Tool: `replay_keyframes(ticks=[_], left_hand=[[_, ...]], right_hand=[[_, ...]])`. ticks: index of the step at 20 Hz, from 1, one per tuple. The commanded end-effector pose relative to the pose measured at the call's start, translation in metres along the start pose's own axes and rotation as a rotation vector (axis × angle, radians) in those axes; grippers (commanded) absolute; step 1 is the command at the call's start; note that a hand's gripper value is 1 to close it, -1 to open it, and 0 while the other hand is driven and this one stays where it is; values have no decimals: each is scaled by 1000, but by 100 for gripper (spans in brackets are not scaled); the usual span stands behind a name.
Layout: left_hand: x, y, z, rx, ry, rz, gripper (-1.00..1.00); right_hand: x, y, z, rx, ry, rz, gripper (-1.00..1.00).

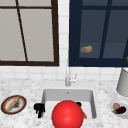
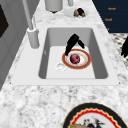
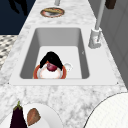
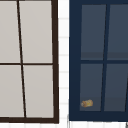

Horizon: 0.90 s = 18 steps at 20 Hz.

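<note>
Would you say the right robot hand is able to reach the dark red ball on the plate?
Probably yes: the right robot hand hangs right over the dark red ball, open fingers either side, nothing between.

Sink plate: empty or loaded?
Loaded. The orange-rimmed plate on the sink floor carries one dark red round item; a hand reaches onto it.

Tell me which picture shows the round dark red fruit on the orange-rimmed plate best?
The left side view: the round dark red fruit lies uncovered on the orange-rimmed plate in the sink. In the right side view, a black hand partly covers it. In the front view, a big red ball blocks it.
</note>
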Motion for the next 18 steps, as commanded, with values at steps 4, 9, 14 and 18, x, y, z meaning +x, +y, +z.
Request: replay_keyframes(ticks=[4, 9, 14, 18], left_hand=[[0, 0, 0, 0, 0, 0, 0], [0, 0, 0, 0, 0, 0, 0], [0, 0, 0, 0, 0, 0, 0], [0, 0, 0, 0, 0, 0, 0]], right_hand=[[-3, -18, 36, -103, 9, 22, -100], [-2, -33, 63, -169, 13, 53, -100], [1, -49, 86, -239, 22, 83, -100], [4, -64, 104, -298, 28, 104, -100]])
